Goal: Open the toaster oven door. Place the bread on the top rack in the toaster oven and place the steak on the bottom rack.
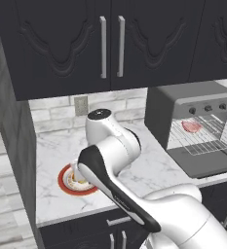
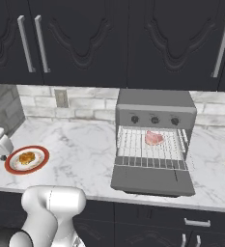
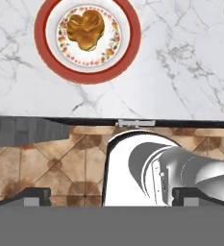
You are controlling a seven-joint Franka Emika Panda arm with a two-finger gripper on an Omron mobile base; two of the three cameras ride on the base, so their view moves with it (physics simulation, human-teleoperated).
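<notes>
While steak (image 2: 153, 138) sits inside, bread (image 3: 86, 30) lies on plate (image 3: 128, 48)

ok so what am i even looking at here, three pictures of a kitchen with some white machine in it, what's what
It is a rendered kitchen with a white robot arm on a base that can drive. Two pictures come from cameras on that base, behind the arm to its left and right. The third comes from a camera on the hand, looking down along the end effector, whose dark fingertips stand wide apart and hold nothing.

On the marble counter stands a grey toaster oven, its door folded down. A pinkish steak already lies on a rack inside. To the left, a golden-brown bread sits on a red-rimmed plate, ahead of the hand.
</notes>
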